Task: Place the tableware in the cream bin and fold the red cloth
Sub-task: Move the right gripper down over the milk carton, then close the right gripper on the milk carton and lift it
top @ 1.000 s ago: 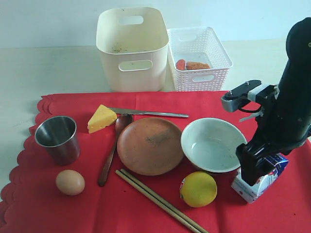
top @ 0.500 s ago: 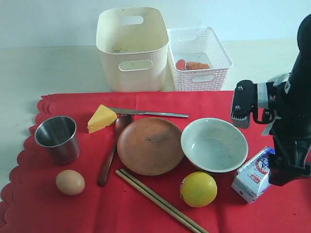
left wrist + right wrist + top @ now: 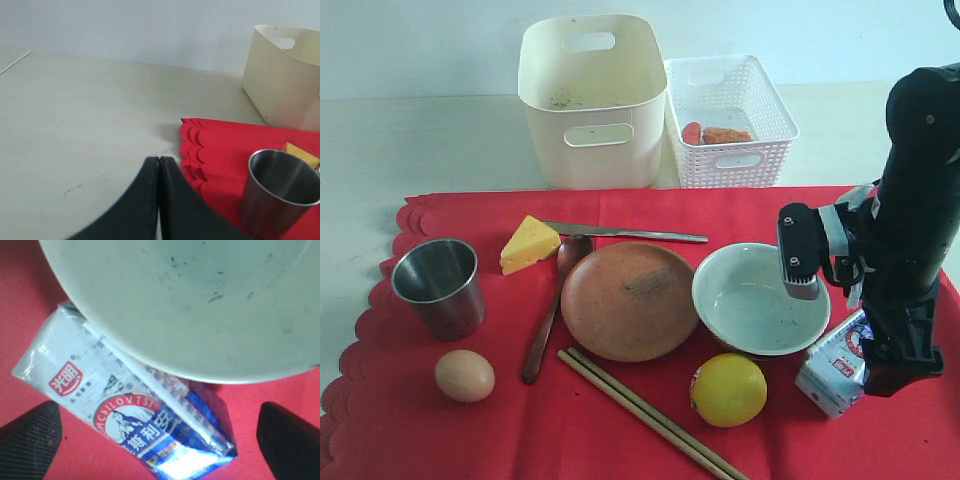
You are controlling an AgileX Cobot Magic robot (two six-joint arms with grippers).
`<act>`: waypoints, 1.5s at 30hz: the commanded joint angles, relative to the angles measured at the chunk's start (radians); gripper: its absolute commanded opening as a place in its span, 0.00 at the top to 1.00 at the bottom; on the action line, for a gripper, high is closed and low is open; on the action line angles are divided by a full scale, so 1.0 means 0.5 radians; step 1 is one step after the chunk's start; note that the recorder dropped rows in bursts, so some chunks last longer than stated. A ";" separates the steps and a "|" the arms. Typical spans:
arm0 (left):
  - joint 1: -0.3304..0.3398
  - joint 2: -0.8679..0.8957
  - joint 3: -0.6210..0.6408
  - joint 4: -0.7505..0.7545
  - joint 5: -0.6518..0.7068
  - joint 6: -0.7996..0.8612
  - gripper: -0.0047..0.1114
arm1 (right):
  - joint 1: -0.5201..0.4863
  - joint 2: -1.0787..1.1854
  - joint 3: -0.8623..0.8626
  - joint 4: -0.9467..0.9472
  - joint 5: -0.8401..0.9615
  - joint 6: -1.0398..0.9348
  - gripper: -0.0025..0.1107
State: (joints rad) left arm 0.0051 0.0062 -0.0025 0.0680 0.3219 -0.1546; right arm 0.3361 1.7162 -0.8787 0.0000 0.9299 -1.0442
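Right gripper [image 3: 160,440]: released; the jaws are spread wide and nothing is clasped.
Milk carton [image 3: 145,420]: laid on its side directly below the right gripper, between the spread fingertips; one end is overlapped by the bowl's rim in the wrist view.
White bowl [image 3: 760,298]: set upright just beside the right gripper, on its inner side.
Lemon [image 3: 728,389]: found near the right gripper, just beside the bowl and the carton.
Round brown plate [image 3: 628,300]: placed beyond the bowl from the right gripper, close against it.
Chopsticks [image 3: 650,415]: laid as a pair aslant, past the lemon.
Wooden spoon [image 3: 548,310] and knife [image 3: 625,234]: laid along the plate's far sides.
Left gripper [image 3: 159,200]: clenched, the fingers pressed together on nothing, held over the bare table [image 3: 75,115] just off the cloth's scalloped edge.
Steel cup [image 3: 280,190]: stood upright near the left gripper, on the cloth.
Red cloth [image 3: 470,440]: spread flat and unfolded under all the tableware.
Cream bin [image 3: 592,100]: stood on the table well beyond both grippers, past the cloth's far edge, with the white lattice basket [image 3: 730,120] just beside it.
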 commanded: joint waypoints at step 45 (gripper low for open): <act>-0.012 -0.012 0.005 -0.001 -0.006 -0.003 0.95 | 0.002 0.062 0.165 0.223 -0.202 0.101 0.24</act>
State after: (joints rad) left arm 0.0051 0.0062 -0.0025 0.0680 0.3219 -0.1546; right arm 0.3361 1.7446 -0.8179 0.1180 0.8671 -1.0002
